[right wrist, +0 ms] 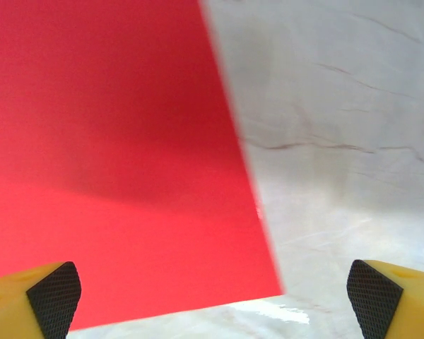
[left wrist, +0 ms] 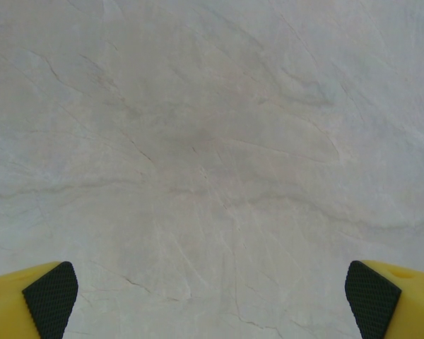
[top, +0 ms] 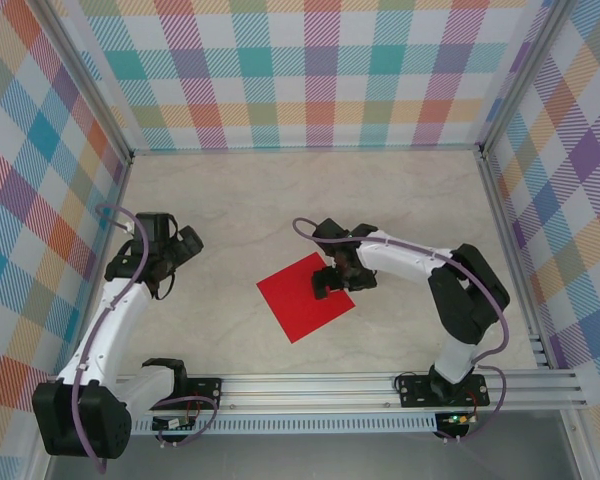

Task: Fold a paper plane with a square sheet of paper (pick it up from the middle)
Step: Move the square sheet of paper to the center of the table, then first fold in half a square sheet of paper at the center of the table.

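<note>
The square sheet of paper (top: 302, 298) is bright red and lies flat and unfolded on the marbled table, turned like a diamond, near the middle. My right gripper (top: 332, 282) hovers over its upper right part, open. In the right wrist view the sheet (right wrist: 113, 176) covers the left side, one corner lies between the wide-apart fingertips, and the gripper (right wrist: 212, 300) has nothing in it. My left gripper (top: 187, 245) stands well to the left of the sheet, open over bare table (left wrist: 212, 141), and in the left wrist view it (left wrist: 212, 296) shows one black pad (left wrist: 51, 296) at each lower corner.
Plaid walls (top: 310, 70) close in the table at the back and on both sides. An aluminium rail (top: 360, 385) with both arm bases runs along the near edge. Bare marbled tabletop (top: 280, 200) lies behind the sheet and between the arms.
</note>
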Robot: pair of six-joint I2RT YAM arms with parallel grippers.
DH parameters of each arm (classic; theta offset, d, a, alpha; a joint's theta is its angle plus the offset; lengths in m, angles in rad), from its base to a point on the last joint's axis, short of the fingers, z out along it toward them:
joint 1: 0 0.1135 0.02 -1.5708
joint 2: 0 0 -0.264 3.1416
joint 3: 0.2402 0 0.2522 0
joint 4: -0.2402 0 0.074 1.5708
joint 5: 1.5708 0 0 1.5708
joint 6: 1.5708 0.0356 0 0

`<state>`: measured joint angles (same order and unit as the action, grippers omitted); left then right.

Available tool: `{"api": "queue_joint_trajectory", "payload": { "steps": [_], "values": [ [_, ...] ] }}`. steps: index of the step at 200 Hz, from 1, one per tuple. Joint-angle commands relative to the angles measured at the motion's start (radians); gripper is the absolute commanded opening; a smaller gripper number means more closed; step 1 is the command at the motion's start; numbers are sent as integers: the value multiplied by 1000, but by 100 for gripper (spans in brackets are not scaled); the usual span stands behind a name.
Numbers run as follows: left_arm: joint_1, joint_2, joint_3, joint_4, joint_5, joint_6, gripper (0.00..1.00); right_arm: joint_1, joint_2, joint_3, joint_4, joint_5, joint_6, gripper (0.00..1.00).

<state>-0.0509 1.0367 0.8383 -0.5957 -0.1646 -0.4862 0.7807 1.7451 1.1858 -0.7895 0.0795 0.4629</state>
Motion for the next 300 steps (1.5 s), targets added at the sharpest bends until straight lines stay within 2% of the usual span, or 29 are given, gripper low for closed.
{"api": "queue_joint_trajectory", "payload": {
  "steps": [1,40,187,271,300],
  "values": [
    [5,13,-18,20,78,-5,100,45,34,77,4,-56,41,100],
    [5,28,-20,30,118,1,100,64,135,112,-2,-47,31,100],
    [5,27,-32,22,80,7,100,126,280,293,-63,12,-9,100],
    [5,26,-34,23,75,7,100,151,386,304,-96,24,0,100],
    [4,26,-32,22,73,8,100,152,415,265,-60,-8,-1,100]
  ]
}}
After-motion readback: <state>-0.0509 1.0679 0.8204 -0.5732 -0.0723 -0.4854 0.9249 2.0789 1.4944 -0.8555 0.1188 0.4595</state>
